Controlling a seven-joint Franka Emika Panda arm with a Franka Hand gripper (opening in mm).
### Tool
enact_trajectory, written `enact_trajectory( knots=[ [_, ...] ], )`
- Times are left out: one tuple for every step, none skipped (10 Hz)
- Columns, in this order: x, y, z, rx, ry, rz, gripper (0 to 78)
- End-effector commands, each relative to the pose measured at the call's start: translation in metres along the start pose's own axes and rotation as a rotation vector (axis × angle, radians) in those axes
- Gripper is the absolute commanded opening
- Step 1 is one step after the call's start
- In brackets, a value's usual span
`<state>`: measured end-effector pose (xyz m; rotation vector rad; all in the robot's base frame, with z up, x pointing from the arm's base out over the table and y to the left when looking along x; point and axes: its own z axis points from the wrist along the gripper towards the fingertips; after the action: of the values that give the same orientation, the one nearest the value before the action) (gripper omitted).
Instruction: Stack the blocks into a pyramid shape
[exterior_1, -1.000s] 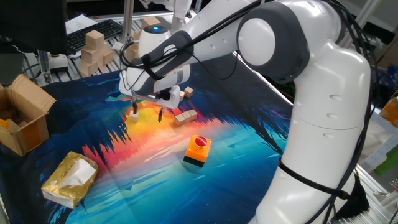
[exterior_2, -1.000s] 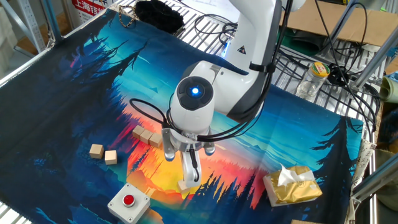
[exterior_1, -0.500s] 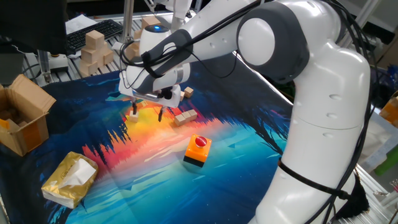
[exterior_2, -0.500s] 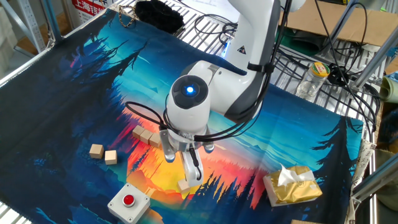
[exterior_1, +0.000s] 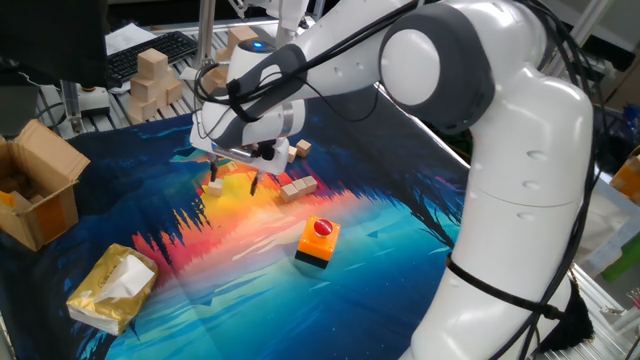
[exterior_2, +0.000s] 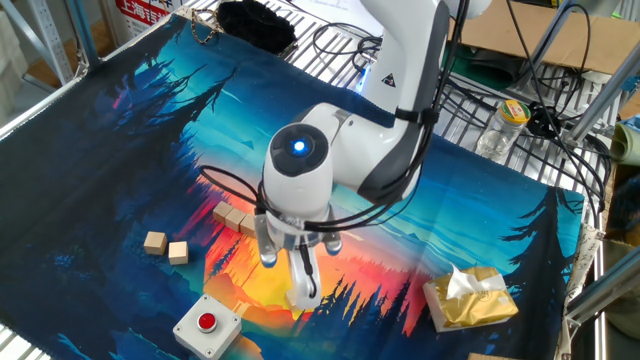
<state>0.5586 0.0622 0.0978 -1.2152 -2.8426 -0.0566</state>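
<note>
Three small tan blocks lie in a row (exterior_1: 298, 187) (exterior_2: 235, 218) on the printed cloth. Two loose blocks sit behind them, and lie apart to the left in the other fixed view. My gripper (exterior_1: 233, 182) (exterior_2: 288, 278) hangs low over the yellow patch of cloth, just left of the row, with its fingers apart and open. One more block (exterior_1: 215, 186) (exterior_2: 296, 299) sits at the tip of one finger, and I cannot tell whether it touches.
An orange button box (exterior_1: 318, 240) stands in front of the row; the white box with a red button (exterior_2: 207, 325) is a separate one. A yellow tissue pack (exterior_1: 112, 288) (exterior_2: 470, 298), an open cardboard box (exterior_1: 40, 195) and large wooden blocks (exterior_1: 150, 80) ring the cloth.
The hand has drifted slightly away from the row of blocks, with the fingers still apart. The blocks on the cloth have not moved.
</note>
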Motion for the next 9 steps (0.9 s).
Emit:
enact_trajectory(
  knots=[
    [-0.002,0.011,0.003,-0.029,-0.006,0.004,77.5],
    [0.0,0.013,0.004,-0.03,-0.005,-0.001,77.5],
    [0.001,0.015,0.006,-0.031,-0.006,-0.002,77.5],
    [0.003,0.019,0.012,-0.033,-0.015,-0.011,77.5],
    [0.004,0.022,0.017,-0.034,-0.021,-0.018,77.5],
    [0.004,0.023,0.018,-0.029,-0.023,-0.036,77.5],
    [0.002,0.025,0.017,-0.028,-0.016,-0.059,77.5],
    [0.0,0.028,0.017,-0.026,-0.017,-0.089,77.5],
    [0.0,0.028,0.017,-0.025,-0.018,-0.093,77.5]
  ],
)
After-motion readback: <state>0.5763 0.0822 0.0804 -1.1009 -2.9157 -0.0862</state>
